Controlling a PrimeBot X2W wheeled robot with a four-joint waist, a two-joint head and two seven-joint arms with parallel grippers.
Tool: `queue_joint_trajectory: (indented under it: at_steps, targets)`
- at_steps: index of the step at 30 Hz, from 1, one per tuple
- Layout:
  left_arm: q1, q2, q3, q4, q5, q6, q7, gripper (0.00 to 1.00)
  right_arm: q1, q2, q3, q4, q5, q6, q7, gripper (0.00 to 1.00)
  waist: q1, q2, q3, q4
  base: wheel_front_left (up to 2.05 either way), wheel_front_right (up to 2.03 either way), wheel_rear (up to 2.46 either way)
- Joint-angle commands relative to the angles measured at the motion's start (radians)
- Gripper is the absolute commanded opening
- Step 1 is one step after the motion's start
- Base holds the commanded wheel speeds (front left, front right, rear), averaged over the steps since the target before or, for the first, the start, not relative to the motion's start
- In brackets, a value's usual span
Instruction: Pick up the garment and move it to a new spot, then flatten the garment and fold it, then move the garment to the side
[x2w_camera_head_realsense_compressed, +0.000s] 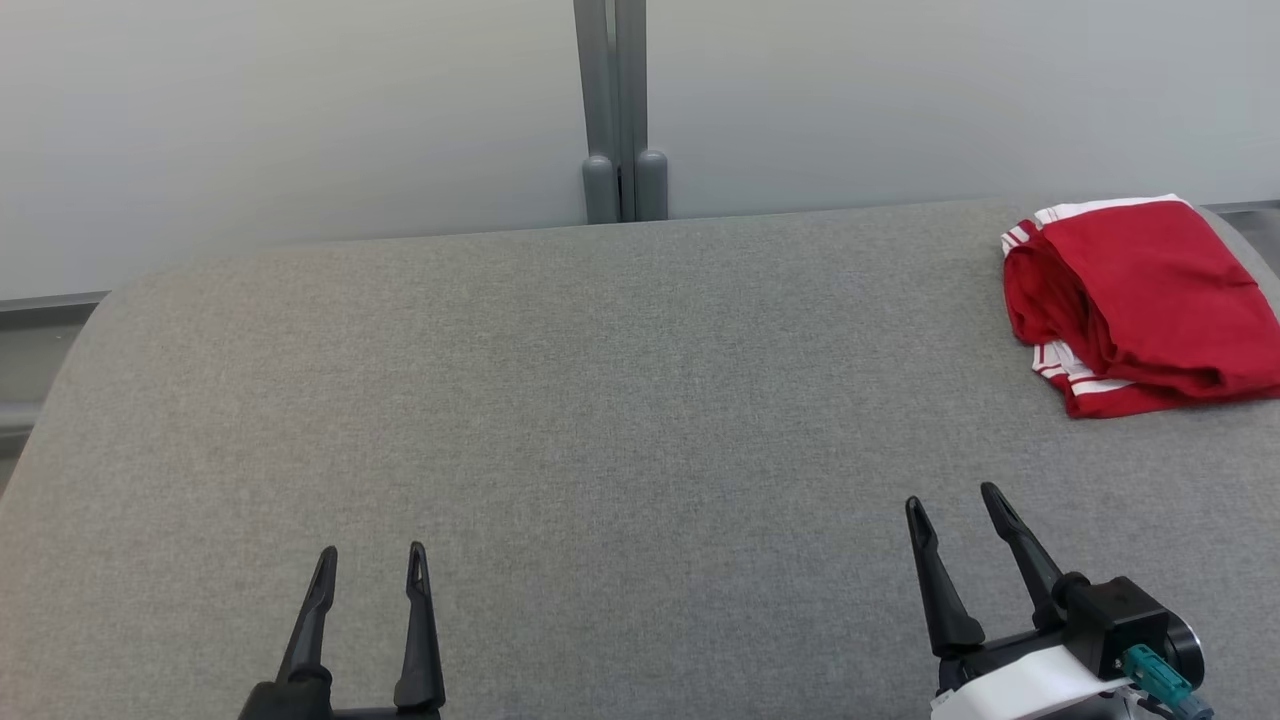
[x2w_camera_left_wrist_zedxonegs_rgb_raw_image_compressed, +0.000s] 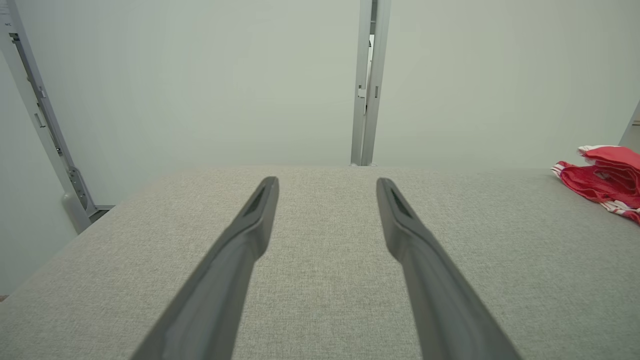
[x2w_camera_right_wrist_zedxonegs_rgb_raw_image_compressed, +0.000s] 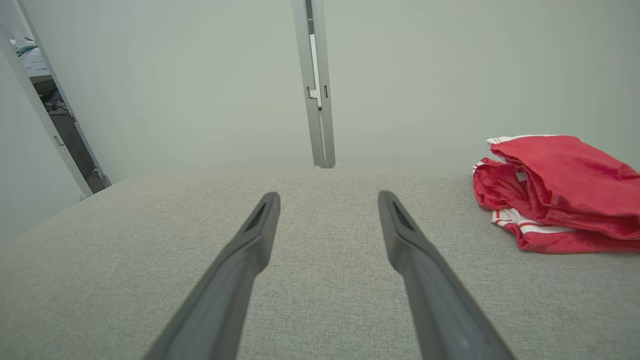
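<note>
The garment (x2w_camera_head_realsense_compressed: 1150, 300) is red with white stripes at its hems, lying folded in a loose bundle at the far right of the grey fabric table (x2w_camera_head_realsense_compressed: 600, 400). It also sits at the right edge in the left wrist view (x2w_camera_left_wrist_zedxonegs_rgb_raw_image_compressed: 605, 180) and at the right in the right wrist view (x2w_camera_right_wrist_zedxonegs_rgb_raw_image_compressed: 560, 192). My left gripper (x2w_camera_head_realsense_compressed: 372, 555) rests open at the lower left, fingers apart over bare fabric, far from the garment. My right gripper (x2w_camera_head_realsense_compressed: 952, 497) stands open at the lower right, a good way nearer than the garment, nothing between its fingers.
A pale wall with a grey vertical post (x2w_camera_head_realsense_compressed: 620, 110) stands right behind the table's far edge. The table's rounded left corner (x2w_camera_head_realsense_compressed: 90, 330) drops off to the floor. Bare grey fabric spans the middle and left.
</note>
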Motion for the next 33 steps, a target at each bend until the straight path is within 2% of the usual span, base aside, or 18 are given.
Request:
queue_joint_trajectory:
  at_steps: [1,16,17,21,33]
  targets:
    - [0.014,0.001,0.003,0.005,-0.005,-0.004,0.0,1.0,0.011,0.003,0.001,0.003,-0.002,-0.001,-0.002,1.0,0.0001,0.0,-0.001,-0.001,0.0,0.0,0.0]
    - [0.008,0.001,0.008,0.031,0.001,0.004,0.0,1.0,0.01,0.012,-0.016,0.008,-0.003,-0.001,-0.002,1.0,0.0001,0.0,0.001,0.001,0.0,0.0,0.0]
    - [0.007,0.001,0.01,0.03,0.008,0.007,0.0,0.0,0.01,0.013,-0.017,0.008,-0.003,-0.001,-0.002,0.0,0.0001,0.0,0.001,0.001,0.0,0.0,0.0]
    - [0.004,0.0,0.001,0.057,-0.004,0.001,0.0,0.0,0.006,0.012,-0.011,0.032,0.006,0.0,0.001,0.0,0.0001,0.0,0.001,0.001,0.0,0.0,0.0]
    - [-0.042,0.016,0.023,0.082,-0.258,-0.027,0.044,0.0,-0.028,-0.001,-0.027,0.053,0.256,0.0,0.045,0.0,0.0001,0.0,0.006,0.0,0.0,0.0,0.0]
